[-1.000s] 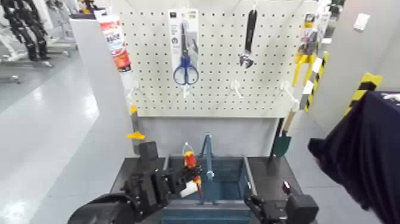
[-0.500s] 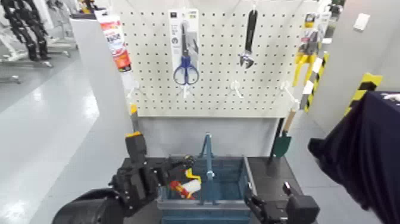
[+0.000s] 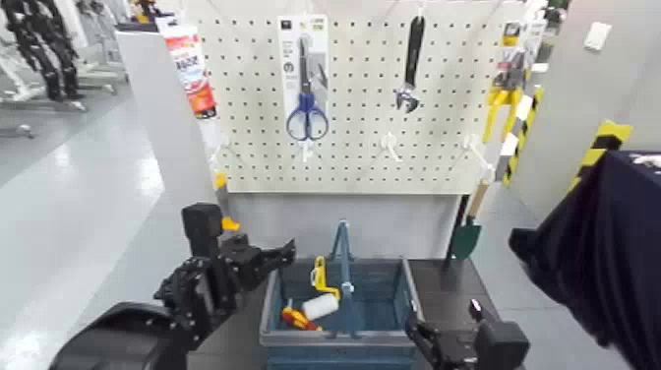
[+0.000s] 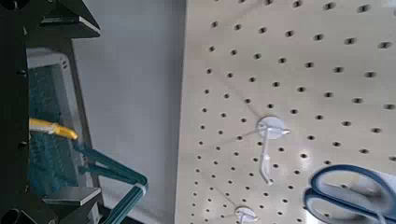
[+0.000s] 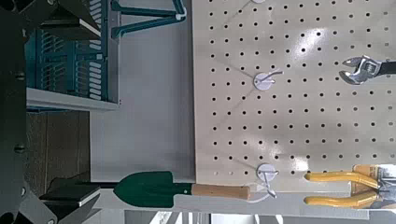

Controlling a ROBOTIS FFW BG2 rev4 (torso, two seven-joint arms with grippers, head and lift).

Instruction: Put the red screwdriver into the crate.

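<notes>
The red screwdriver lies inside the crate, at its front left, beside a yellow-handled paint roller. The crate is a blue-grey tote with a tall central handle bar. My left gripper is open and empty, up and to the left of the crate, outside its left wall. In the left wrist view its fingers stand wide apart, with the crate between them. My right gripper is open and low by the crate's front right corner.
A white pegboard stands behind the crate with blue scissors, a wrench and yellow pliers. A green trowel hangs at the right. A draped dark cloth is at the far right.
My left gripper let go of the red screwdriver, which now lies in the crate. The left arm drew back to the left and up. The right arm has not moved.
</notes>
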